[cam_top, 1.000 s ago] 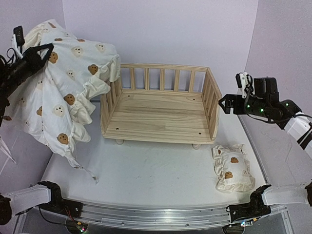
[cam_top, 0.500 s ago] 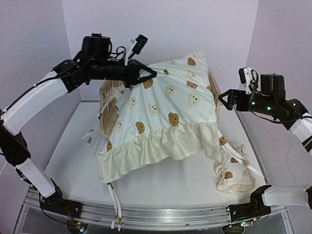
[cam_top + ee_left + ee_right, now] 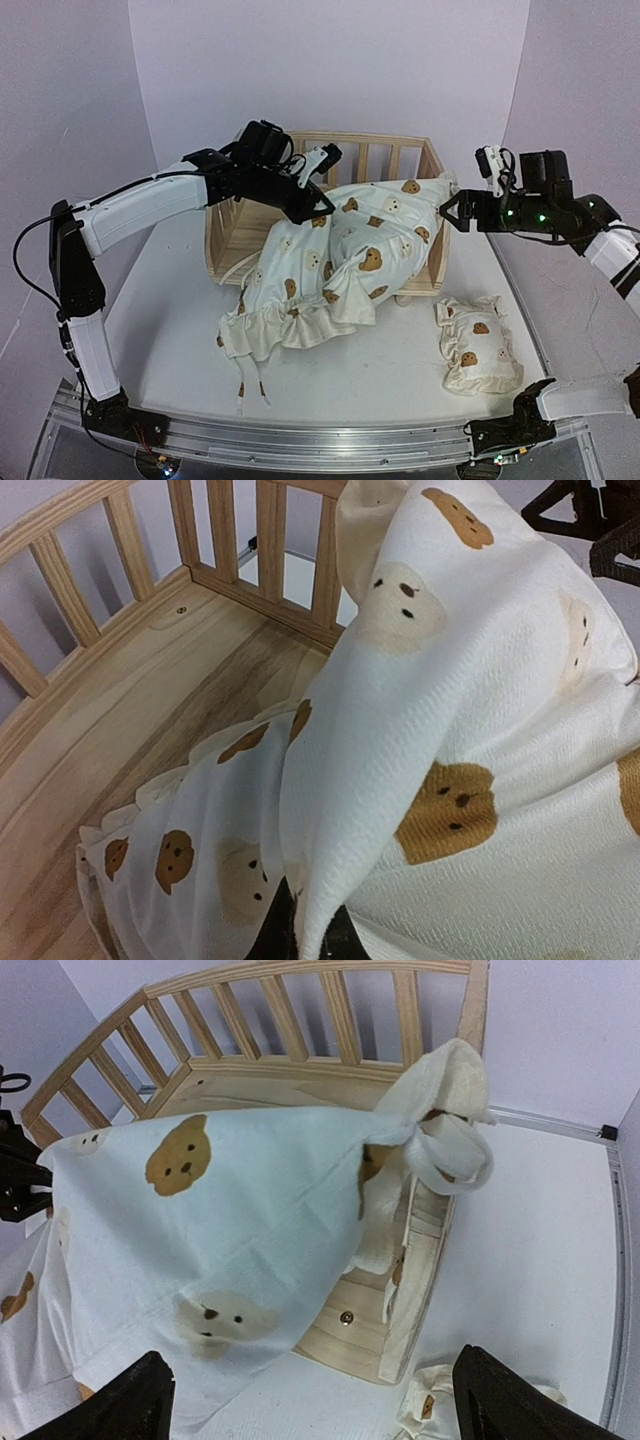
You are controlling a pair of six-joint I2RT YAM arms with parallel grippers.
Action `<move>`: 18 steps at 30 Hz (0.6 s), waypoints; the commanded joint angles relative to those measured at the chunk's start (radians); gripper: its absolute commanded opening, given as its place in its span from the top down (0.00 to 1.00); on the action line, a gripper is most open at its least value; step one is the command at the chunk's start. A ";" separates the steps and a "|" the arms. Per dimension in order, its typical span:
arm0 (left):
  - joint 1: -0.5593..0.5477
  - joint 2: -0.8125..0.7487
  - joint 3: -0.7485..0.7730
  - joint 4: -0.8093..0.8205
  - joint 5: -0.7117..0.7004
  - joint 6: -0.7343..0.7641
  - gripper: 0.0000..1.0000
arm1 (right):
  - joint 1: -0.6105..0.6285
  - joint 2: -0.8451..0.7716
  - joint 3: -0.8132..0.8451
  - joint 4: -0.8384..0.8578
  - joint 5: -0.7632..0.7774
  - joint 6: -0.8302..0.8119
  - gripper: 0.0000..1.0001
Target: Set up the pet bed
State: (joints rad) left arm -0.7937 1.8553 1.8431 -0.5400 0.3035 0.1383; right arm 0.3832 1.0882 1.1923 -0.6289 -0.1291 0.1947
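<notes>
Pet bed (image 3: 372,150): light pine, crib-shaped, flat plank base with visible grain, rounded vertical slats on 3 sides, open front, short round feet; standing upright toward the back of the white surface (image 3: 380,370), between the 2 arms. Cushion (image 3: 340,270): cream woven fabric with a waffle-like texture, brown and white bear faces, ruffled edge, thin ties; draped in folds across the right half of the bed, spilling over the open front onto the surface, 1 knotted corner hooked over the right end rail. Pillow (image 3: 478,345): small, matching bear print, frilled, lying on the surface in front of the bed's right corner, apart from it. Left tool (image 3: 320,205): black, above the bed's interior, pinched together on a raised fold of the cushion. Right tool (image 3: 450,208): black, jaws spread wide, nothing between them, hovering just beside the right end rail near the knotted corner.
</notes>
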 commanded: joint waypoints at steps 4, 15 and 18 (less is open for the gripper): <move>-0.010 0.100 -0.013 0.063 0.179 -0.201 1.00 | 0.067 0.112 0.135 0.001 -0.046 -0.013 0.02; -0.024 0.036 -0.213 0.259 0.283 -0.339 1.00 | 0.108 0.136 0.000 0.000 0.186 0.358 0.02; -0.024 0.036 -0.237 0.282 0.297 -0.347 1.00 | 0.113 0.171 -0.019 0.003 0.242 0.408 0.04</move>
State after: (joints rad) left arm -0.8295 1.9484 1.6276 -0.3374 0.5797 -0.1753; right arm 0.4896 1.2385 1.1969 -0.6621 0.0036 0.4648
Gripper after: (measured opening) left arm 0.017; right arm 0.970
